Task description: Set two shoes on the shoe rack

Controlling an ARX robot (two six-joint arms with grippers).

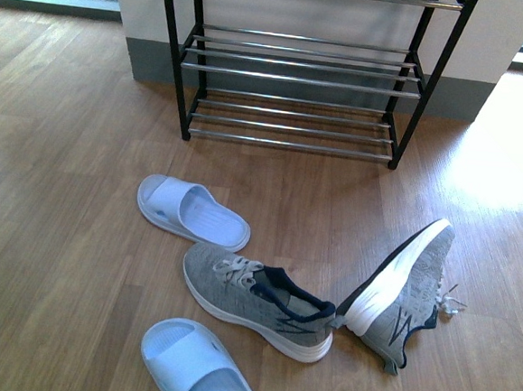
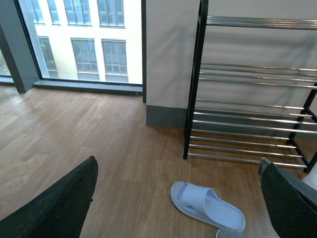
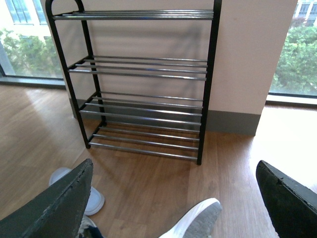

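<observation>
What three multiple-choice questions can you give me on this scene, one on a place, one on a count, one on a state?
1. Where is the rack? A by the wall, beyond the slides. B between the slides. C on a table.
2. How many slides are there? A one. B four. C two.
3. The right-hand sneaker in the front view is: A upright. B tipped on its side. C on a shelf.

Answers: 1 A, it stands at the wall past both slides. 2 C, two pale blue ones show. 3 B, its white sole faces sideways.
</observation>
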